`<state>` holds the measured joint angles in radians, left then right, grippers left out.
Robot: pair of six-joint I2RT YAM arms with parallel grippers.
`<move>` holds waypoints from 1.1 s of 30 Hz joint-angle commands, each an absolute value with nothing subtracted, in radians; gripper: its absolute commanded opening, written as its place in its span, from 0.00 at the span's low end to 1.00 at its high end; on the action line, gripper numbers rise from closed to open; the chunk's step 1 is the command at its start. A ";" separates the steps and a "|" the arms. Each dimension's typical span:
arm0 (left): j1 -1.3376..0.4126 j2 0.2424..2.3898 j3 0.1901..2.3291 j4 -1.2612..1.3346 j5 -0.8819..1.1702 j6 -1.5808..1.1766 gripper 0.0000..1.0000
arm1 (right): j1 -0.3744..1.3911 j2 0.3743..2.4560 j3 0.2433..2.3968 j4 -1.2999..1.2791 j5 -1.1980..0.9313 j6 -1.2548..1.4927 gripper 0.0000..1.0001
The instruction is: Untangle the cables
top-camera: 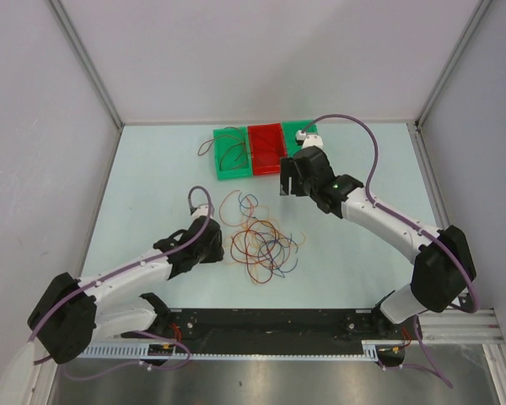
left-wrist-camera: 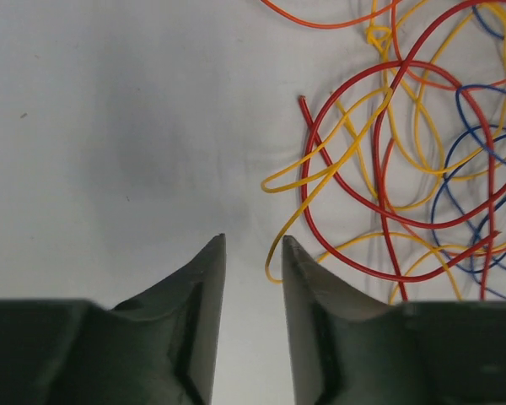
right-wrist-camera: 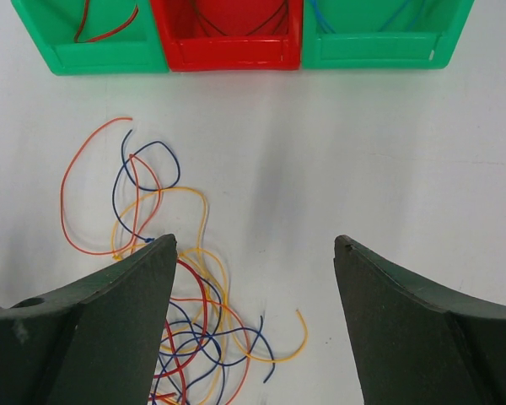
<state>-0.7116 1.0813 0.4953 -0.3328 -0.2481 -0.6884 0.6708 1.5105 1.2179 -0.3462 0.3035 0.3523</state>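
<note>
White arms (top-camera: 386,221), black joints (top-camera: 443,266), purple cables (top-camera: 369,148), dark wedge-shaped fingers (right-wrist-camera: 422,321).

Three shallow rectangular plastic bins in row at far side of pale mint tabletop (top-camera: 152,186), sides touching: green bin (top-camera: 232,164), red bin (top-camera: 266,150) in middle, second green bin (right-wrist-camera: 371,52). Plain grey-white walls (top-camera: 261,51) on three sides. Black metal rail (top-camera: 270,319) along near edge.

Two tools: the left tool (left-wrist-camera: 253,240) and the right tool (right-wrist-camera: 255,245). Three bins sit in a row at twelve o'clock on the surface (top-camera: 152,186): a left green bin (top-camera: 232,153), one red bin (top-camera: 266,148) and a right green bin (top-camera: 304,133). One tangle of cables (top-camera: 261,240) lies at centre, its strands too interlaced to count, in four colours: red, orange, yellow and blue.
</note>
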 commanded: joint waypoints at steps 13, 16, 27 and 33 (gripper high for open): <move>-0.727 0.879 0.963 -0.771 -0.354 -0.576 0.00 | 0.670 1.404 1.215 -0.321 0.255 0.324 0.80; -0.729 0.887 1.161 -0.862 -0.397 -0.510 0.00 | 0.670 1.368 1.215 -0.292 0.184 0.313 0.80; -0.727 0.924 1.661 -0.819 -0.492 -0.333 0.00 | 0.699 1.250 1.216 -0.094 -0.269 0.281 0.82; -0.727 0.894 1.600 -0.773 -0.477 -0.344 0.00 | 0.802 1.292 1.218 0.067 -0.337 0.242 0.82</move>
